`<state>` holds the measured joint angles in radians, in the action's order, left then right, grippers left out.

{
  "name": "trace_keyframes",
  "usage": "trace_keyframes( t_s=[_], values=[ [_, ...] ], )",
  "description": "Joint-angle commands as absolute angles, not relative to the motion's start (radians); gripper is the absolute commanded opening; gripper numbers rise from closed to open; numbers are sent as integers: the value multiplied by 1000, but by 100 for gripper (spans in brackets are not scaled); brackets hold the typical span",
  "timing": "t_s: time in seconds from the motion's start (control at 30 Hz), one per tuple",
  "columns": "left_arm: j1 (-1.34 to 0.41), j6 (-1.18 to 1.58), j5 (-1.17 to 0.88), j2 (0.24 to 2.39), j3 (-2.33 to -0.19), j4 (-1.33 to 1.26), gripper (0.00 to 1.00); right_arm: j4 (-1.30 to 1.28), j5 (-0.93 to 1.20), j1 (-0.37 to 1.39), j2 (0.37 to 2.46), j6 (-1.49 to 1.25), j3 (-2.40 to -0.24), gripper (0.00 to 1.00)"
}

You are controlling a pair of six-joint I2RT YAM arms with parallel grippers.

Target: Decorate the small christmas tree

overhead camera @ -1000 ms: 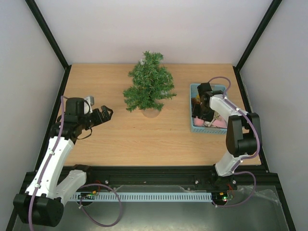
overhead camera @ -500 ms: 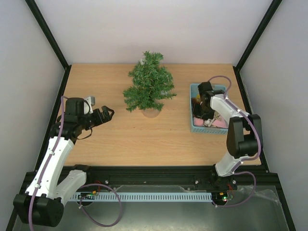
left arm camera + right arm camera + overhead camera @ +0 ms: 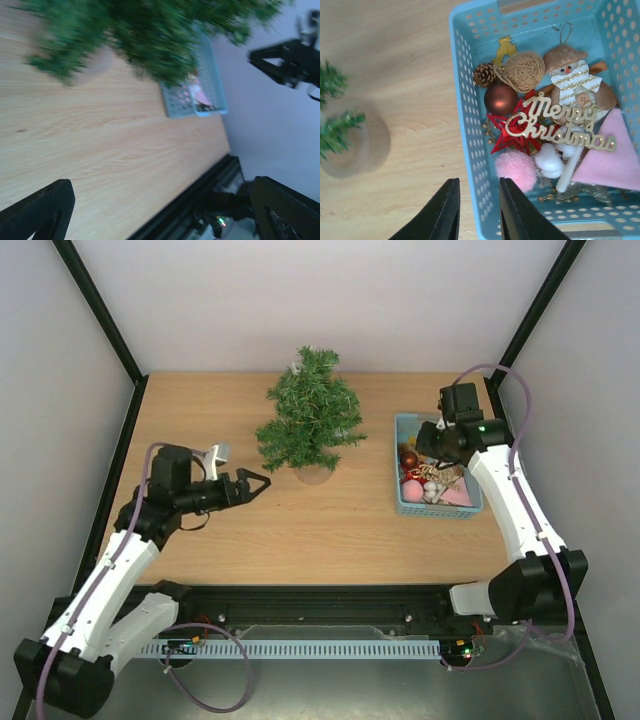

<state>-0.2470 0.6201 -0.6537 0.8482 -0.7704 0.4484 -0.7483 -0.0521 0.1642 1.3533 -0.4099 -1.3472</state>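
Blue basket (image 3: 467, 125) is overhung by the right claw (image 3: 478, 182) (nearly clenched, visibly empty); the small christmas tree (image 3: 312, 420) stands leftward, nearer the released left claw (image 3: 260, 486).

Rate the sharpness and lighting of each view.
Left wrist view: motion-blurred, the small christmas tree smeared, the basket soft. Right wrist view: sharp, the Merry Christmas sign legible. Top external view: even light, faint shadows, no glare.
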Motion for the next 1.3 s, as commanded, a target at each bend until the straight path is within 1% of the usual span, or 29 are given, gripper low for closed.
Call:
trace_keyframes(
  t_s=[0.0, 0.03, 0.07, 0.13, 0.3, 0.37, 0.53, 0.8, 0.87, 0.97, 1.1, 1.17, 1.2, 1.27],
  values=[
    [-432, 747, -663, 868, -776, 295, 99, -833, -19, 167, 1377, -400, -1289, 35],
    [-501, 746, -612, 905, -804, 304, 99, -808, -13, 167, 1374, -402, -1258, 43],
    [-575, 739, -536, 926, -832, 327, 99, -790, -3, 167, 1374, -404, -1226, 45],
    [-675, 739, -431, 955, -864, 356, 99, -782, 25, 167, 1408, -401, -1195, 46],
    [-765, 730, -337, 980, -889, 396, 99, -744, 53, 166, 1475, -390, -1110, 46],
    [-778, 721, -299, 985, -893, 422, 99, -736, 38, 167, 1490, -386, -1089, 48],
    [-778, 716, -295, 994, -881, 422, 99, -705, -1, 167, 1535, -383, -1068, 50],
    [-779, 746, -307, 1002, -846, 401, 99, -674, -12, 166, 1639, -391, -1120, 64],
    [-781, 749, -311, 1005, -836, 393, 99, -669, -20, 167, 1660, -393, -1134, 66],
    [-782, 746, -309, 1009, -833, 388, 99, -666, -31, 167, 1691, -393, -1149, 65],
    [-782, 746, -309, 1010, -838, 378, 99, -656, -49, 167, 1708, -394, -1160, 55],
    [-782, 747, -309, 1012, -840, 375, 99, -652, -45, 167, 1715, -397, -1162, 53],
    [-782, 748, -310, 1012, -839, 373, 99, -653, -45, 167, 1721, -397, -1164, 50],
    [-782, 751, -310, 1012, -839, 367, 99, -647, -44, 166, 1724, -398, -1158, 40]
  ],
)
